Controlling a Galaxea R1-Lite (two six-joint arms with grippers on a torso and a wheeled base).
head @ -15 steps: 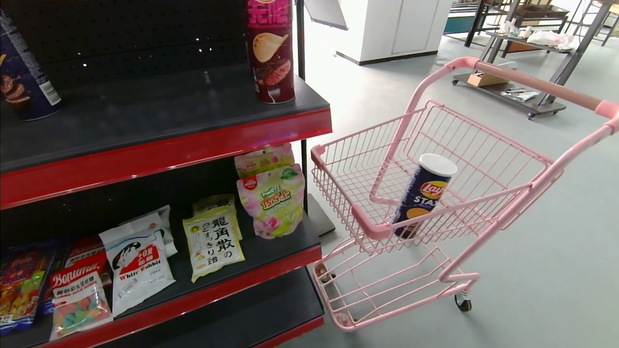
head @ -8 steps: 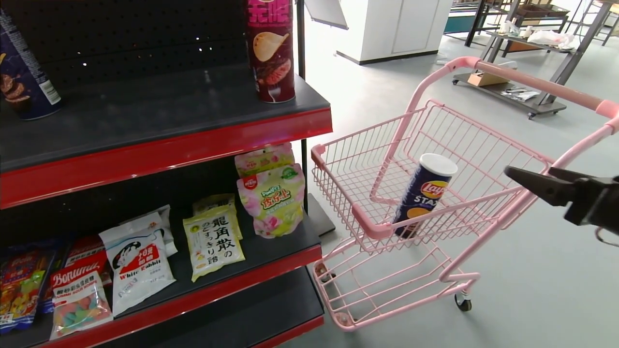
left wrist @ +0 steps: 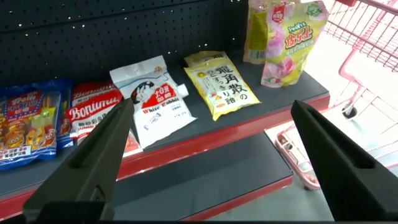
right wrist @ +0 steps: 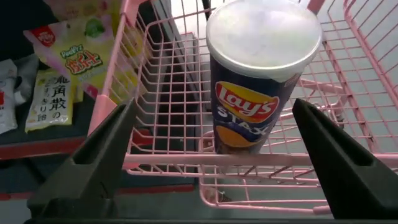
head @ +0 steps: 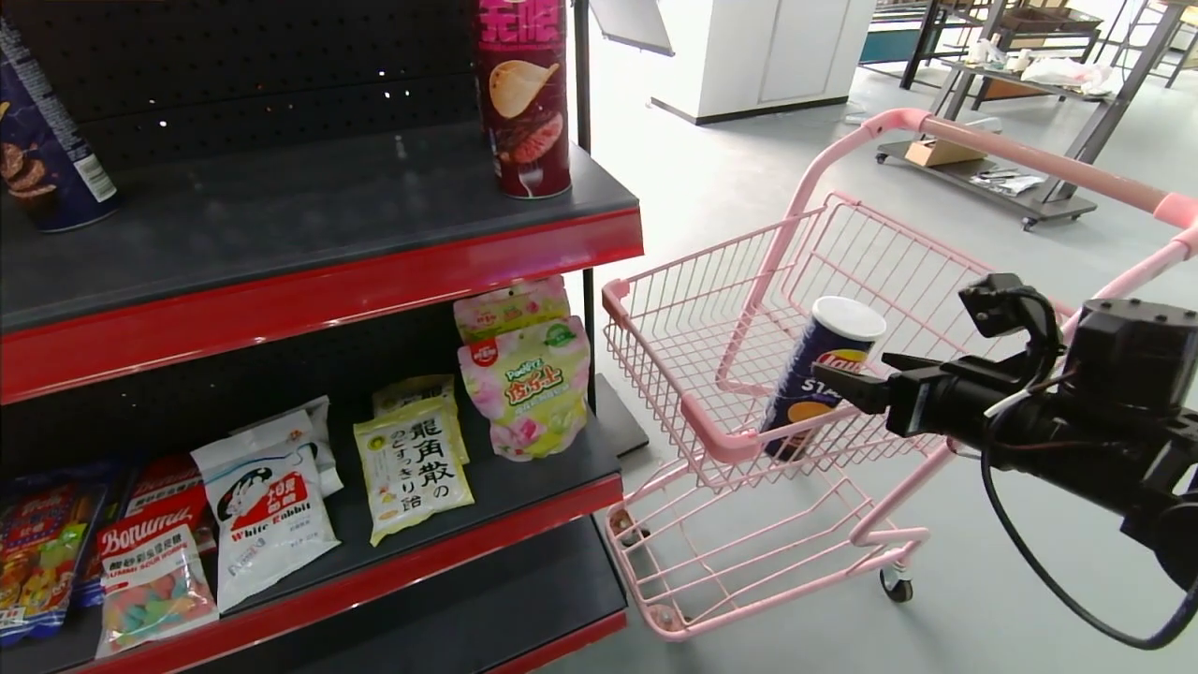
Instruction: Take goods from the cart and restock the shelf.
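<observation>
Head view: one navy chip can (head: 824, 374) stands, slightly tilted, in the pink cart (head: 716, 440), near the basket's front rim. Right gripper (head: 866, 376) is level with the can's upper half, close to it. On the upper shelf (head: 281, 225) are a maroon chip can (head: 524, 103) and a dark blue can (head: 42, 159), well apart.

Left wrist view: left gripper (left wrist: 209, 106) is spread wide and empty, facing the lower shelf (left wrist: 205, 140) and its candy bags (left wrist: 155, 102).

Right wrist view: right gripper (right wrist: 211, 109) is spread wide, with the chip can (right wrist: 261, 81) in line between its fingers and not yet clasped. Cart wire (right wrist: 249, 163) runs across below.

Progress, as judged: early. The grasp is lined up, but closing, lifting, carrying and placing on the shelf all remain.
</observation>
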